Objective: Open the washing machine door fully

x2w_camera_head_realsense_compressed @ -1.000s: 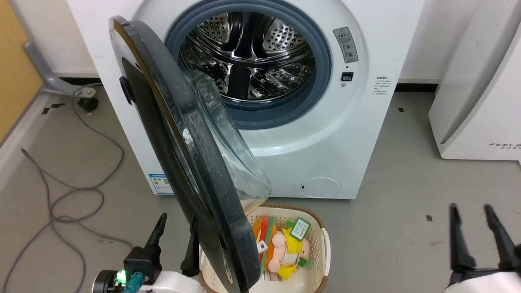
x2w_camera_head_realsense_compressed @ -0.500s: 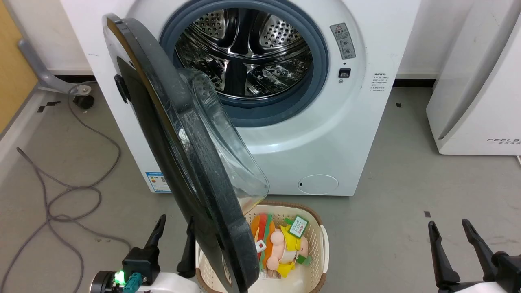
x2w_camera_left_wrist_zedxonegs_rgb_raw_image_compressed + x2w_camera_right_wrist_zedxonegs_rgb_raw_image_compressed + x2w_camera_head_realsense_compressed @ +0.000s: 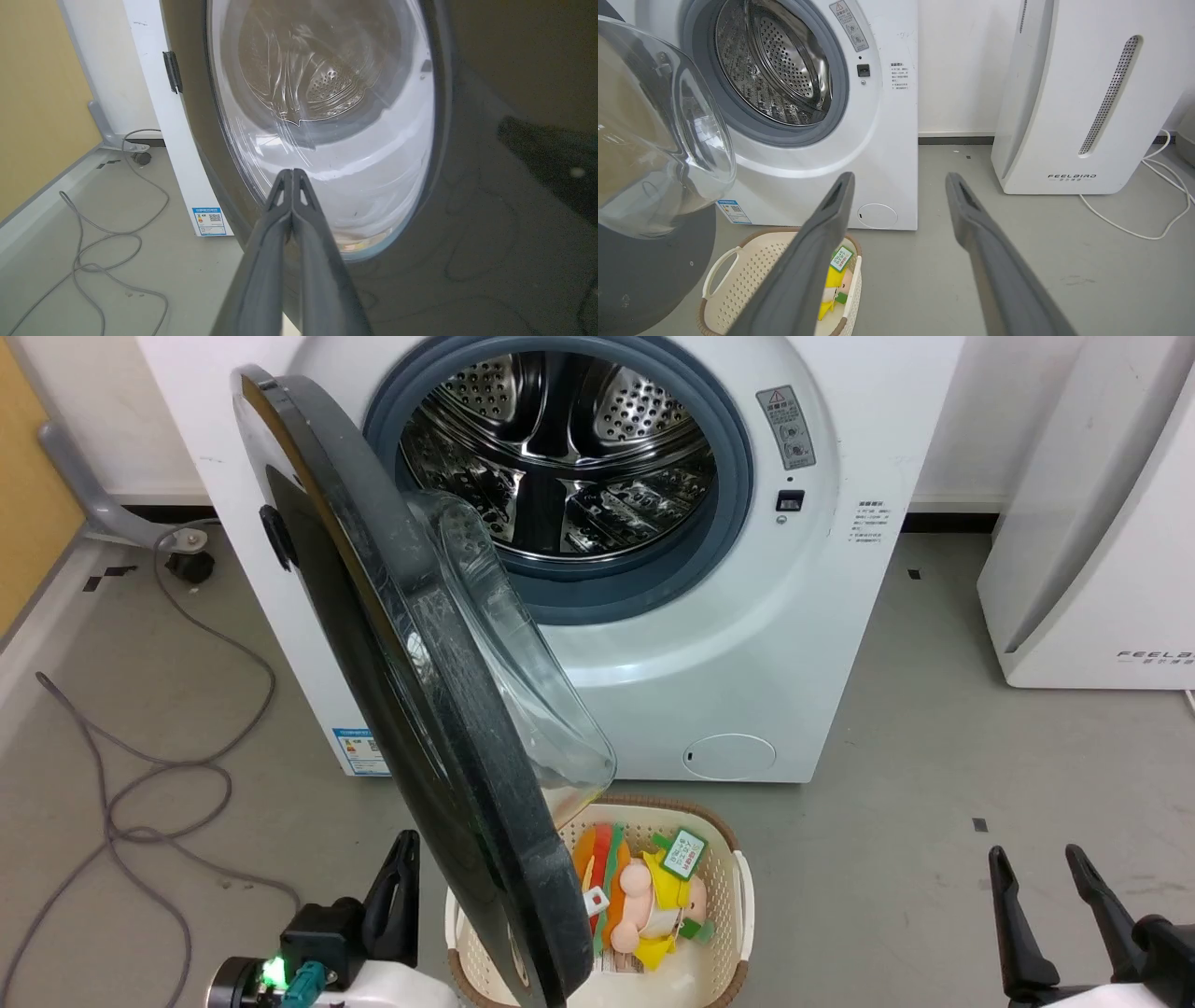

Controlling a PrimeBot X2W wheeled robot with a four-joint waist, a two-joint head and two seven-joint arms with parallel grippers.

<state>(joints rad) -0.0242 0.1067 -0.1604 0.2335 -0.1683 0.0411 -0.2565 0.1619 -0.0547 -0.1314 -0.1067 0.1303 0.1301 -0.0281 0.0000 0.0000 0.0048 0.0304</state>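
Washing machine door (image 3: pixel 448 737), round, black-rimmed glass, stands half open, hinged at 9 o'clock on the white washing machine (image 3: pixel 728 644).
We judge it heavy, rigid, slick: best pushed at its rim by our left gripper (image 3: pixel 292 173), fingers pressed together; right gripper (image 3: pixel 1036 855) is spread.

Head looks down, wrists low (both facing washing machine (image 3: pixel 747 644))

Basket (image 3: pixel 744 896) left part hidden behind washing machine door (image 3: pixel 467 756).

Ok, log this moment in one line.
washing machine door: part open | left pincer: shut, beside it | right pincer: open, free
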